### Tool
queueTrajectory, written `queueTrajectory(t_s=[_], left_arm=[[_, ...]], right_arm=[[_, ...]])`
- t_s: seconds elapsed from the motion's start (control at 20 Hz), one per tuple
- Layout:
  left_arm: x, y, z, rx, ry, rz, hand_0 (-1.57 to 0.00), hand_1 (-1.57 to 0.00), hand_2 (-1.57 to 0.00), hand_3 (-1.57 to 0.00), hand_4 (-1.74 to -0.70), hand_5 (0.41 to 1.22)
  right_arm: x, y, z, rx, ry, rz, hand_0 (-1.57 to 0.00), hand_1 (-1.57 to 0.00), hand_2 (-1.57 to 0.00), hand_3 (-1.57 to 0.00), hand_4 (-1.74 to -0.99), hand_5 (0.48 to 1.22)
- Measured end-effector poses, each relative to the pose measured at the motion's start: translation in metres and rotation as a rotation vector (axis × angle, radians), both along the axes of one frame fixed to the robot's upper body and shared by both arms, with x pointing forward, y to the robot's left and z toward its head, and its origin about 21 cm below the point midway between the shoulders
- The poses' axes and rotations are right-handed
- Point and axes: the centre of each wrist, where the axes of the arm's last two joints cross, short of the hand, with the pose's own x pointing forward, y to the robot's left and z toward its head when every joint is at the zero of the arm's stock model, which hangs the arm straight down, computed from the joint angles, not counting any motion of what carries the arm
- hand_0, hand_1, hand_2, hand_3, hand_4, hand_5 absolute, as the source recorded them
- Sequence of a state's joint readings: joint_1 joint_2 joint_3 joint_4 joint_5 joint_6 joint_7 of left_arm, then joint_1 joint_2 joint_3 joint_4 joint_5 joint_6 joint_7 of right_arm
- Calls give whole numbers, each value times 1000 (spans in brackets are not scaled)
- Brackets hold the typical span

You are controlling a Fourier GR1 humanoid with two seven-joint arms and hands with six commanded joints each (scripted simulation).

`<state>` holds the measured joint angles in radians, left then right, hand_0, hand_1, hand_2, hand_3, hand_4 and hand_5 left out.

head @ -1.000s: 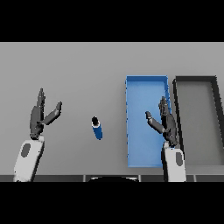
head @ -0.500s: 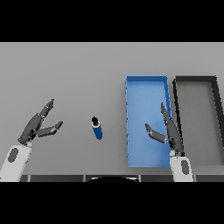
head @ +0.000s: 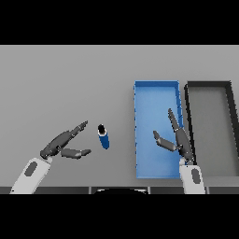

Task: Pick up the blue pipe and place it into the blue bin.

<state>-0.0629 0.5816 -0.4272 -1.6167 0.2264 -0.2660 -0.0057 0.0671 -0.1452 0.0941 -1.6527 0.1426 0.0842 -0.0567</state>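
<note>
The blue pipe (head: pixel 103 137) is a short blue cylinder with a dark end, standing upright on the grey table left of the blue bin (head: pixel 156 93). My left hand (head: pixel 58 144) hovers just left of the pipe, fingers stretched toward it and thumb spread below, open and not touching it. My right hand (head: pixel 179 138) hangs over the bin's right side, open with straight fingers and nothing in it. The blue bin holds nothing.
A dark grey bin (head: pixel 208 86) stands directly right of the blue bin, their walls side by side. Grey table (head: pixel 65 84) stretches behind and to the left of the pipe.
My left hand has dropped and swung right, from upright at the far left to reaching toward the pipe. My right hand has shifted slightly lower over the bin. The pipe has not moved.
</note>
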Motion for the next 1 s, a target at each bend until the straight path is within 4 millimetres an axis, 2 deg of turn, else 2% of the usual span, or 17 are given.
queueTrajectory(t_s=[0.15,0.3,0.55,0.6,0.8,0.9,1.0], left_arm=[[-6,-18,-9,-15,-25,-38,1,1,1,1,-1207,479],[-4,-36,-21,-22,-49,-42,1,1,1,1,-1220,495],[7,-64,-35,-54,-53,-28,1,1,1,1,-1220,502],[8,-67,-41,-68,-43,-29,1,1,1,1,-1212,499],[17,-87,-51,-30,-72,-33,1,1,1,1,-1160,491],[19,-96,-51,-86,-70,-54,1,1,1,1,-1190,512],[22,-102,-53,-122,-41,-52,1,1,-79,-69,-1240,566]], right_arm=[[-6,-2,-1,4,-3,9,1,1,1,1,-1294,653],[-4,0,3,3,8,-6,1,1,1,1,-1305,652],[-5,-1,2,6,12,-16,1,1,1,1,-1320,655],[-8,-6,2,4,1,-20,1,1,1,1,-1318,657],[-9,-3,-2,2,34,-19,1,1,1,1,-1323,665],[-10,-6,-2,-6,25,-23,1,1,1,1,-1319,664],[-10,-5,0,6,17,-24,1,1,1,1,-1322,664]])
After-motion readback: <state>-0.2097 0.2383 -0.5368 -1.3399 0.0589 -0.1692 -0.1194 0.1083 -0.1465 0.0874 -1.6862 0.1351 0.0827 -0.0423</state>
